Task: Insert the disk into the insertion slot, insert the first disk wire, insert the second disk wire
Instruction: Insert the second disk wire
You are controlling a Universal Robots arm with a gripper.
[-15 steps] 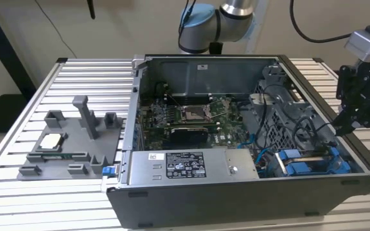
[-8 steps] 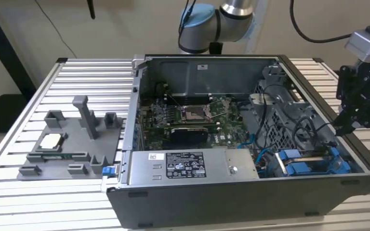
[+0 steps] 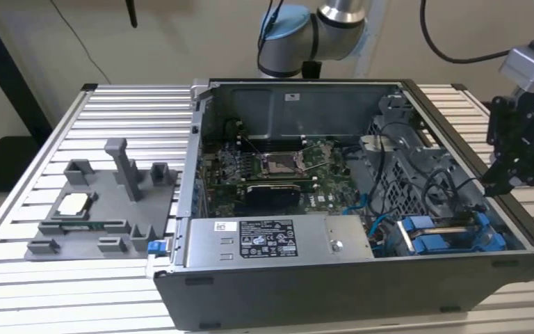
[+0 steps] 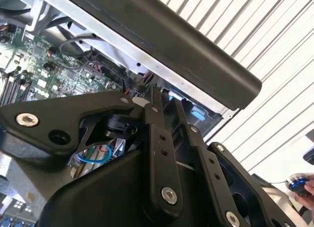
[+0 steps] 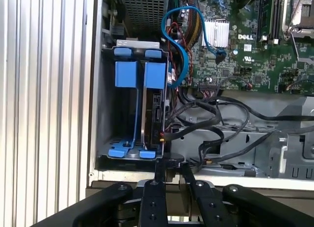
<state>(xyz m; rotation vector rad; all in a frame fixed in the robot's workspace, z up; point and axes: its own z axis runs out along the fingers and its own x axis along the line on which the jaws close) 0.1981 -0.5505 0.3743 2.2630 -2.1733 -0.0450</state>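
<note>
I take the open dark grey metal computer case (image 3: 341, 299) as my landmark; it lies on the slatted aluminium table (image 3: 17, 285). Inside the case, the green motherboard (image 3: 277, 163) sits on its floor at the middle; the grey labelled power-supply box (image 3: 267, 239) lies against the wall nearest the exterior camera; the insertion slot (image 3: 439, 240), a dark metal bay with blue plastic rails, fills the corner at the exterior view's right of that box. In the first wrist view the flat silver-grey disk (image 5: 153, 116) in its blue carrier frame stands in the slot's compartment nearer the motherboard; black cables (image 5: 206, 119) lie just beside it, between slot and motherboard. Outside the case, the grey plastic fixture tray (image 3: 100, 209) lies just beside its wall at the exterior view's left; the black gripper (image 3: 494, 188) hangs over its rim at the exterior view's right, by the slot, fingers a little apart around nothing.
</note>
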